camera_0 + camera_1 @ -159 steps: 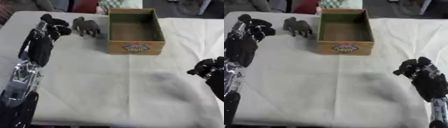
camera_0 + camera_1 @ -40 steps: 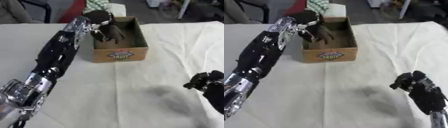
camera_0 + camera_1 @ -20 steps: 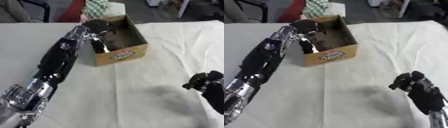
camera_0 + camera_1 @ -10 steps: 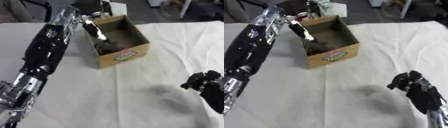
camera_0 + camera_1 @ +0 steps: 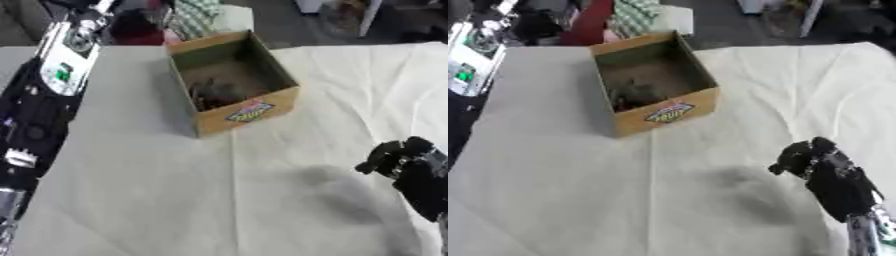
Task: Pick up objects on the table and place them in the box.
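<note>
Dark toy [image 5: 214, 91] lies inside the box [image 5: 249, 111], near the table's [image 5: 157, 200] far edge. Right hand [image 5: 398, 157] curled, empty, by the right edge. Left arm [image 5: 52, 75] raised along the left edge; hand hidden, can't tell. Risk: the arm clips the box, shoving it.

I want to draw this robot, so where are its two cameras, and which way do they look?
Left eye view: in the head, looking down at the box on the table; left arm at left, right hand at lower right.
Right eye view: beside it, same downward look; less of the left arm shows.
Both share the box, the dark thing inside it, and the curled right hand.
</note>
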`<state>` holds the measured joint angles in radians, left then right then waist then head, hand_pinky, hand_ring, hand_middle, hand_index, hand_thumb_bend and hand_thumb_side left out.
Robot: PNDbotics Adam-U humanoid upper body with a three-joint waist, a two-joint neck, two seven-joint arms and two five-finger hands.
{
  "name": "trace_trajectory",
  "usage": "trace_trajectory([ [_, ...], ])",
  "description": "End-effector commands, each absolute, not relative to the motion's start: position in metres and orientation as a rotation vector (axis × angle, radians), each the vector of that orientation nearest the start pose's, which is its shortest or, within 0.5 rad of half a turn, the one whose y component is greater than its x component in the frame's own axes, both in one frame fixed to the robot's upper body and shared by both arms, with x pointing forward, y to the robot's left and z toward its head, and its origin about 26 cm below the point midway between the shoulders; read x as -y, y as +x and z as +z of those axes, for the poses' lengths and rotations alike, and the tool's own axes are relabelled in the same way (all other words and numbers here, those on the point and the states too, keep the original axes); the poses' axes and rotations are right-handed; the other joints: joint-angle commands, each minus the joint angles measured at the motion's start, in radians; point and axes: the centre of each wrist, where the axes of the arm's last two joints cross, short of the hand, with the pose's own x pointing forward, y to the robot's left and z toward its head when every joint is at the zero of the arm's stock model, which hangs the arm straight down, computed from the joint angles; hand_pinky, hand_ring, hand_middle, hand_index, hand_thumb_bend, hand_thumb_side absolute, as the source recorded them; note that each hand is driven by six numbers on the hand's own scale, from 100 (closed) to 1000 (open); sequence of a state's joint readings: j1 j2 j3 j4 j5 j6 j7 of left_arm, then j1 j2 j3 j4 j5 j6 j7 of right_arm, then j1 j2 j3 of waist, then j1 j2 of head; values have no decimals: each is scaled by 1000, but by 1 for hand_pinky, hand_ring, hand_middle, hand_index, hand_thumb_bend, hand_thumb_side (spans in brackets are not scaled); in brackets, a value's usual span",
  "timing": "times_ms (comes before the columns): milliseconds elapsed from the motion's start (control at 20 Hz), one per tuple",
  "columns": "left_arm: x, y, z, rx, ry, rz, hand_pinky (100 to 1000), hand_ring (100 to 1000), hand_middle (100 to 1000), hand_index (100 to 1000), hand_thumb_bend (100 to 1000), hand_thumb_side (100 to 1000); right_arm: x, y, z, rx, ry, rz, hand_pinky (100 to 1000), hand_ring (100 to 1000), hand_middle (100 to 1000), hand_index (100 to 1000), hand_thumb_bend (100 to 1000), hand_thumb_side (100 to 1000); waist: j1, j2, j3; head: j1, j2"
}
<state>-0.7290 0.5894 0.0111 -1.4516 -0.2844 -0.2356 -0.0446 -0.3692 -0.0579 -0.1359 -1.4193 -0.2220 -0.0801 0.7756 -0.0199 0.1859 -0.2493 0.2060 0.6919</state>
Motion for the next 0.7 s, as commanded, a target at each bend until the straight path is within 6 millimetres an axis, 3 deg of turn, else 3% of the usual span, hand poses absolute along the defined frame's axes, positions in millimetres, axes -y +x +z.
trace_trajectory([
  [50,-327,374,286,2383,555,-614,761,598,584,673,100,617,256,370,74,1863,657,580,678,542,551,661,100,852,2,-12,5,-6,-15],
  [300,-328,341,254,2327,333,-451,764,593,580,675,100,691,258,371,77,1875,648,572,678,542,551,661,100,847,2,-13,23,-9,-6],
  [550,-329,321,215,2187,197,-357,766,586,574,676,100,775,260,369,76,1872,644,562,678,542,551,661,100,850,4,-14,38,-2,10],
  [700,-327,314,201,2138,165,-324,764,582,571,675,100,793,262,368,75,1868,637,555,678,541,551,661,100,853,2,-15,46,1,22],
])
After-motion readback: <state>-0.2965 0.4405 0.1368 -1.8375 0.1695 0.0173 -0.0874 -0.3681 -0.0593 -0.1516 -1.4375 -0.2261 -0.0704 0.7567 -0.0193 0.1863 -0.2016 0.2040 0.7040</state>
